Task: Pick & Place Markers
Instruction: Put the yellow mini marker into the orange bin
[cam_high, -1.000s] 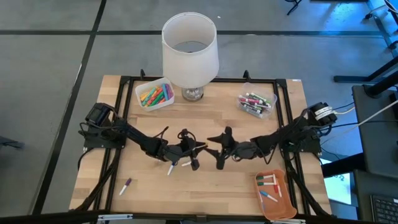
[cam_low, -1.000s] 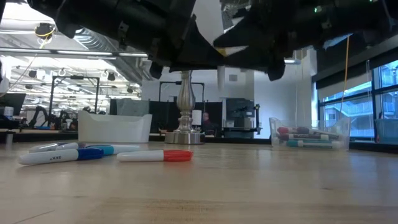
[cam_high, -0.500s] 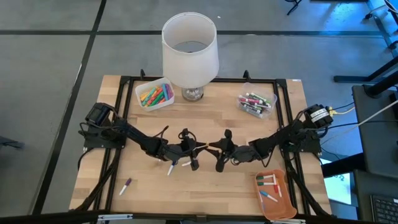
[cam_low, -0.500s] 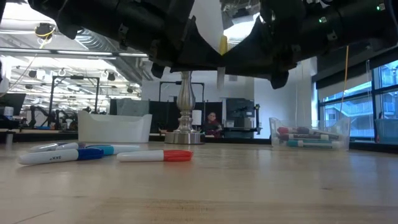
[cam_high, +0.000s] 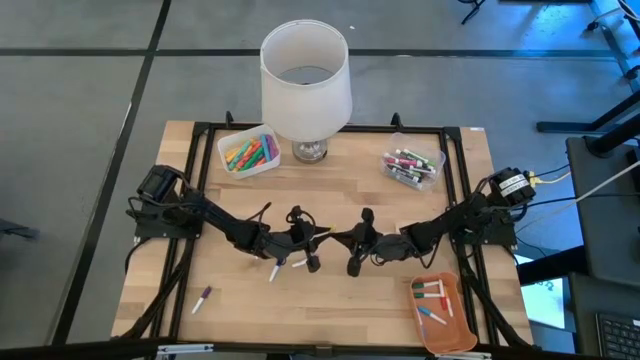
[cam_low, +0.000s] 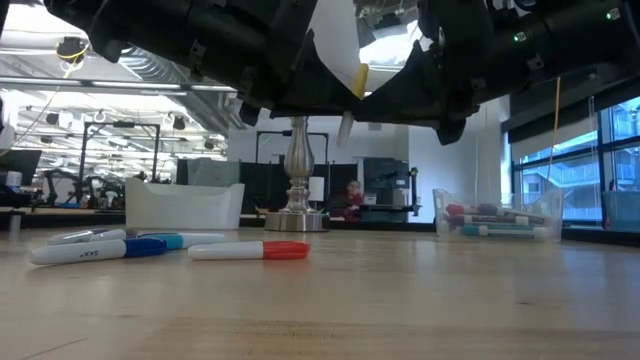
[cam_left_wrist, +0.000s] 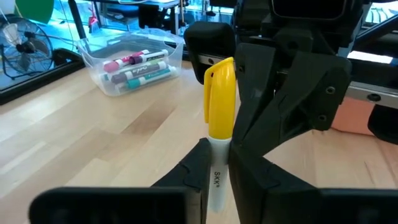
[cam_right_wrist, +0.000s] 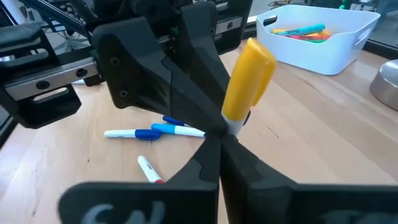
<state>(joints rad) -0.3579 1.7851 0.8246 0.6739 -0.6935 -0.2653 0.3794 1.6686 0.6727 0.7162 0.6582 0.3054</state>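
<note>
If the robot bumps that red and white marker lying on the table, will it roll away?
Probably yes. The red and white marker looks round and smooth and lies flat on the bare wooden table, so a sideways nudge would likely set it rolling. It is small and looks light and stiff, so it should not bend.

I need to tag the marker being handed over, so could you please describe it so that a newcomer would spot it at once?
Start at the white lamp at the table's back edge and come forward to mid-table, where the two arms meet. There the left tool and right tool both pinch one marker above the wood. Unlike the markers lying flat nearby, it is airborne, white-barrelled with a yellow cap.
</note>
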